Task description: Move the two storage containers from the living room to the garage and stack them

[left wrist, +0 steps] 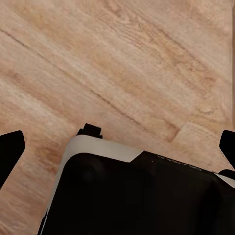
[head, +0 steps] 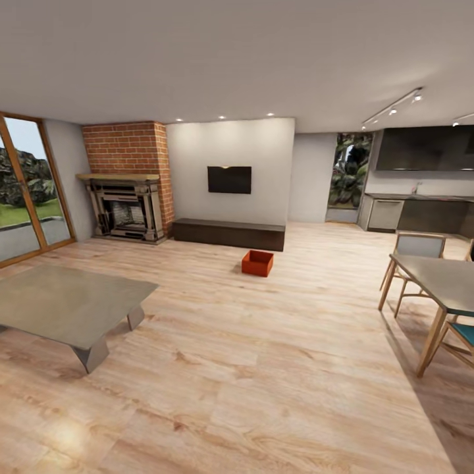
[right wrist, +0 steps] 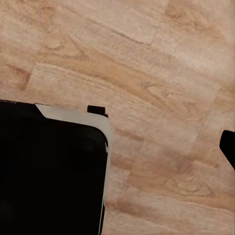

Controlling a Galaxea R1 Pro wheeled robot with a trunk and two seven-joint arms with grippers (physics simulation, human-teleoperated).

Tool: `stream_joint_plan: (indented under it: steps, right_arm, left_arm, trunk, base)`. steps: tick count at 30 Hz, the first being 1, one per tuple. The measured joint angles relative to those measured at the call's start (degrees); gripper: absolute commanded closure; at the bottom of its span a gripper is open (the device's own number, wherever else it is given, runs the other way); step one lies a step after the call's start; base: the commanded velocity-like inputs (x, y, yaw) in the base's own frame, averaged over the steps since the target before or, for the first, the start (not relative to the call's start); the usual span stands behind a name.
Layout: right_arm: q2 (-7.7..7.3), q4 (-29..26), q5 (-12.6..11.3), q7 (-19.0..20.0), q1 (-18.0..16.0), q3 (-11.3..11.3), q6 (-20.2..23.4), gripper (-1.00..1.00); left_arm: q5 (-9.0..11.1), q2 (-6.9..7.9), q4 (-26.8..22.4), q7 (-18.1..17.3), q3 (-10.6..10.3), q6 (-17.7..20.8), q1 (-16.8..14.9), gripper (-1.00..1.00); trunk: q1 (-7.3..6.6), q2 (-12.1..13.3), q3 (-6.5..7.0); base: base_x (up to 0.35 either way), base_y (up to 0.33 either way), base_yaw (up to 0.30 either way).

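Observation:
In the head view one orange-red open-top storage container [head: 257, 263] sits on the pale plank floor of the living room, just in front of the long low dark cabinet [head: 228, 234]. The other container and the garage are out of view. In the left wrist view my left gripper [left wrist: 117, 147] is open, with one black fingertip [left wrist: 11, 147] at each side edge and nothing between them, over the plank floor and my dark base [left wrist: 142, 196]. My right gripper [right wrist: 117, 147] also looks open: one black fingertip [right wrist: 228, 145] shows at the picture's edge above the floor.
A low grey coffee table [head: 69, 304] stands at the near left. A dining table [head: 442, 280] with chairs [head: 416, 253] is at the right. The brick fireplace [head: 128, 181] and a wall TV [head: 229, 179] are at the far wall, glass doors at the left, a kitchen at the far right.

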Motion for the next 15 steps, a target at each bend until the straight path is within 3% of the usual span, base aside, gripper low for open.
stream_joint_plan:
  steps: [15]
  right_arm:
    - [0.14,0.0,0.0,0.0,0.0,-0.2,0.0,-1.0]
  left_arm:
    - [-0.1,-0.13,0.1,-0.1,0.0,0.3,0.0,-1.0]
  trunk:
    - [0.0,0.0,0.0]
  base:
    - [0.324,0.0,0.0]
